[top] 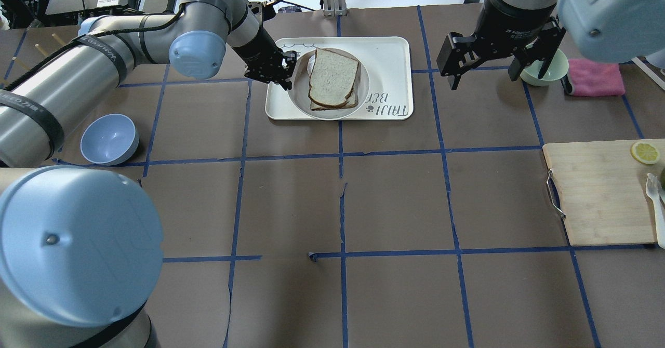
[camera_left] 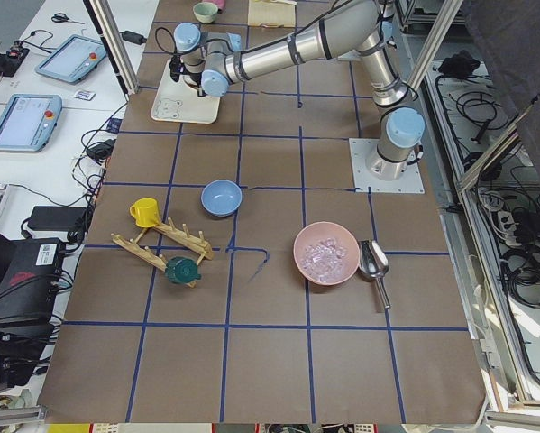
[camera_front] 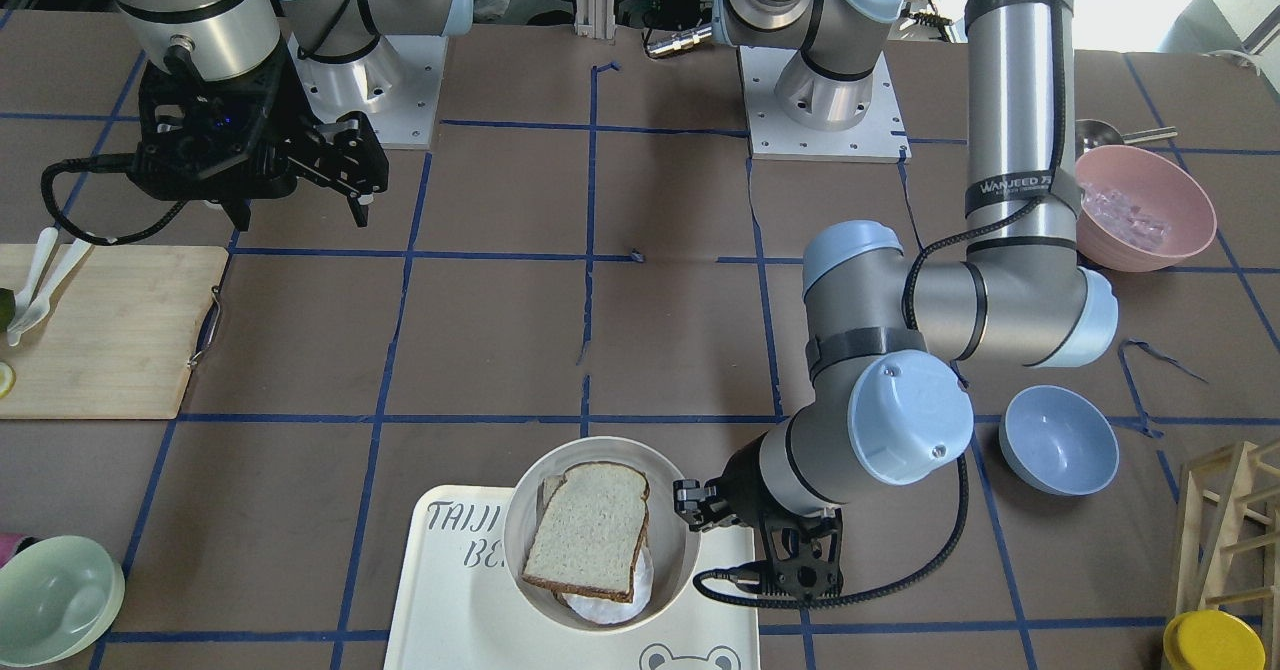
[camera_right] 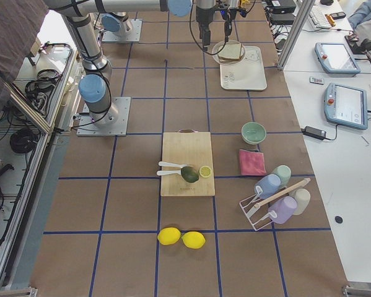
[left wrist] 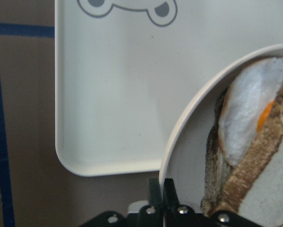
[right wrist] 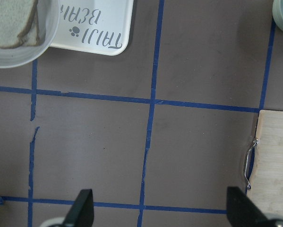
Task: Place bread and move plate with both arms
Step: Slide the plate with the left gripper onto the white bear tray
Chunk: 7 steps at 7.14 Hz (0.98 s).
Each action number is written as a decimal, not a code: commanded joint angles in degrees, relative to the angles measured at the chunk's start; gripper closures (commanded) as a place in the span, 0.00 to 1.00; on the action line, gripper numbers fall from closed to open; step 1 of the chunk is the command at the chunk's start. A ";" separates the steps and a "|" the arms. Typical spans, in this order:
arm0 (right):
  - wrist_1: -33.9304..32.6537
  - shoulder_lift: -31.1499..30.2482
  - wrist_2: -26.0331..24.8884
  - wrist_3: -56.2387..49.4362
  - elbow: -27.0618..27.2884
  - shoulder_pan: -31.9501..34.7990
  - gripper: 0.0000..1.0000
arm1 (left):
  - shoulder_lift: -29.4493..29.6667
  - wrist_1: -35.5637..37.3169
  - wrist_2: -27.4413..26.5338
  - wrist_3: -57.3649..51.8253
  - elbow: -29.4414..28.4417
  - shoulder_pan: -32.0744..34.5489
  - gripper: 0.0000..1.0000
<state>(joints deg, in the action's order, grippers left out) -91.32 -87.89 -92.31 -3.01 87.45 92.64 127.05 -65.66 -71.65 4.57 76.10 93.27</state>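
The bread (top: 332, 74) lies on top of a stack in the round off-white plate (top: 363, 91), over a fried egg (left wrist: 245, 113) and a second slice. The plate is held above the white "TAIJI BEAR" tray (top: 395, 57). My left gripper (top: 287, 74) is shut on the plate's rim (left wrist: 188, 118); the left wrist view shows the fingers (left wrist: 156, 189) pinched together on it. In the front view the bread (camera_front: 590, 530) and plate (camera_front: 515, 550) lie left of that gripper (camera_front: 690, 505). My right gripper (top: 486, 80) hangs open and empty above the table, beside the tray's right end; its wrist view (right wrist: 160, 210) shows brown table.
A blue bowl (top: 109, 139) sits under the left arm. A pale green bowl (top: 543, 70) and a pink cloth (top: 595, 77) lie behind the right gripper. A wooden cutting board (top: 597, 192) with a lemon slice and a utensil is at the right. A pink bowl (camera_front: 1140, 205) stands far left.
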 commanded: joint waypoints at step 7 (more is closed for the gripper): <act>0.00 0.00 0.03 0.11 0.09 0.00 0.00 | 9.54 0.19 1.60 1.93 -9.48 0.24 0.01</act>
<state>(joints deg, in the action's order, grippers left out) -91.34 -87.89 -92.29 -2.90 87.51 92.70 136.72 -65.48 -69.89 6.44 66.65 93.43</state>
